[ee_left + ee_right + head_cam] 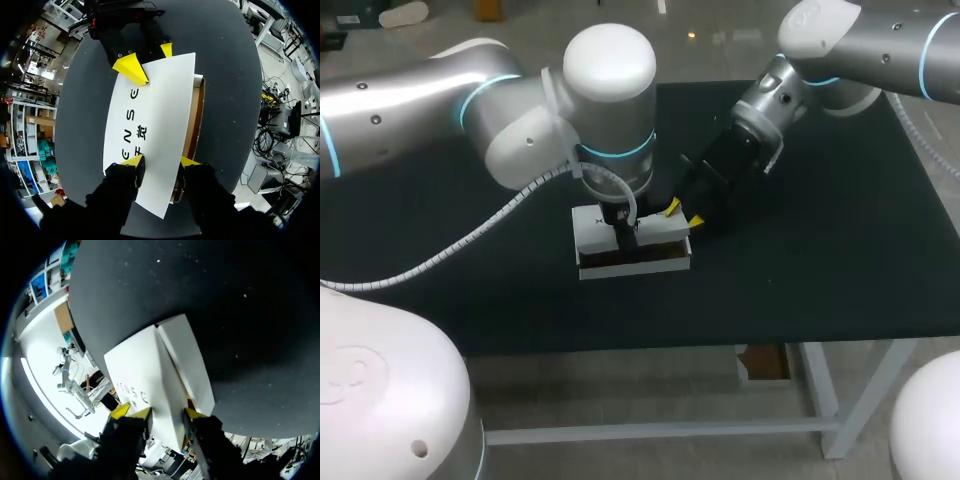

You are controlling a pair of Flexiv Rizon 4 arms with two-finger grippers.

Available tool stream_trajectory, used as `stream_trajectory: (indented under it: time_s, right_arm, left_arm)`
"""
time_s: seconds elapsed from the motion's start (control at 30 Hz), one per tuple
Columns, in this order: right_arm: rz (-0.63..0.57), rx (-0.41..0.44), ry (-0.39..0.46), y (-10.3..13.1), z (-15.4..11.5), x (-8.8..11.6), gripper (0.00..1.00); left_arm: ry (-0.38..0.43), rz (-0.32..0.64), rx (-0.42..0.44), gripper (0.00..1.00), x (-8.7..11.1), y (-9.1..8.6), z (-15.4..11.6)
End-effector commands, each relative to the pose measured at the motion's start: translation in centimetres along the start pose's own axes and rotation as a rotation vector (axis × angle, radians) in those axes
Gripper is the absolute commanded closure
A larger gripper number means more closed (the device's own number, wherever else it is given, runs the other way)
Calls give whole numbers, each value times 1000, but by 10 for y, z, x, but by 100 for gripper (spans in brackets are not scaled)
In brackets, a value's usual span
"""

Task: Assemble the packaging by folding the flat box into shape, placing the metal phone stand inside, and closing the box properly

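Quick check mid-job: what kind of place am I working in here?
Probably a robotics lab bench: a left arm and a right arm reach over a black-topped table, both meeting at a white cardboard box.

A white cardboard box (pixel 155 115) has a plain lid with a column of dark grey printed characters running from the left jaws toward the right jaws. One character near the left jaws is dark. Beside the lid, the box's inner wall shows brown. Both sets of jaws have bright yellow fingertips (pixel 131 67) on black fingers. Under them lies the matt black worktop (pixel 240 315), flecked with tiny pale specks. The silver left arm (pixel 410 105) and silver right arm (pixel 890 40) have white joint caps and thin cyan rings. A white ribbed hose (pixel 450 250) hangs from the left one.
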State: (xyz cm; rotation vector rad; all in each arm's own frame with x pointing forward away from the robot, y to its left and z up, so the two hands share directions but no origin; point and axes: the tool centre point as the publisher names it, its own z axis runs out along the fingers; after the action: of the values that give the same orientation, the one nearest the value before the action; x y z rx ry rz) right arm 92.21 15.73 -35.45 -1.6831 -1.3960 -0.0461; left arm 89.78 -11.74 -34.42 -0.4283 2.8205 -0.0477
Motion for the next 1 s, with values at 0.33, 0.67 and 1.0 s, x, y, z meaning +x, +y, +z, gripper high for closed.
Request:
stream_trajectory:
  time_s: [0.33, 0.67, 1.0]
  right_arm:
    - [-8, 7, -27, 2, 3, -4, 57]
    - [-16, 4, -40, 3, 5, -10, 57]
    - [-21, -3, -45, 2, 4, -12, 57]
  left_arm:
    - [0, 2, -3, 58, 4, -1, 4]
    - [7, 4, -4, 58, 6, -2, 7]
    - [14, 4, -1, 58, 9, -1, 11]
